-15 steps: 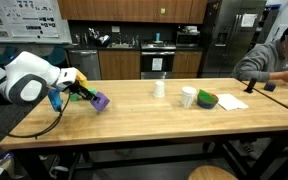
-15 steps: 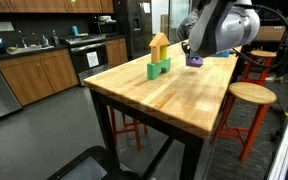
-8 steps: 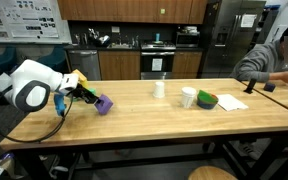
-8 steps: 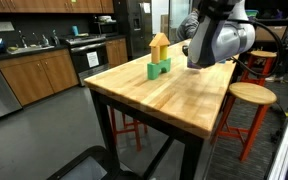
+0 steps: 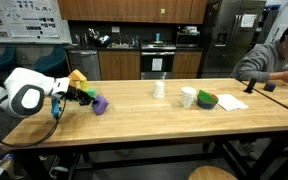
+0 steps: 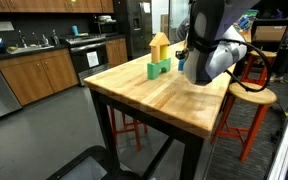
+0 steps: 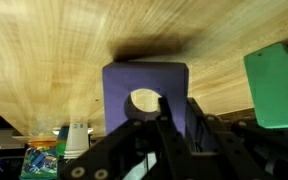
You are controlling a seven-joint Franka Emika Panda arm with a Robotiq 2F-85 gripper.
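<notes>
My gripper is shut on a purple block with a round hole, at the end of the wooden table. In the wrist view the purple block sits between my fingers, close over the tabletop, with the gripper closed on its right side. A green block lies just beside it. In an exterior view the green block carries an orange roof piece; the arm hides the gripper and purple block there.
A white cup, a white mug and a green bowl stand mid-table. A person sits at the far end. A wooden stool stands beside the table edge near the arm.
The arm has come down and drawn slightly back, bringing the purple block closer to the tabletop beside the green block. The grip has stayed shut.
</notes>
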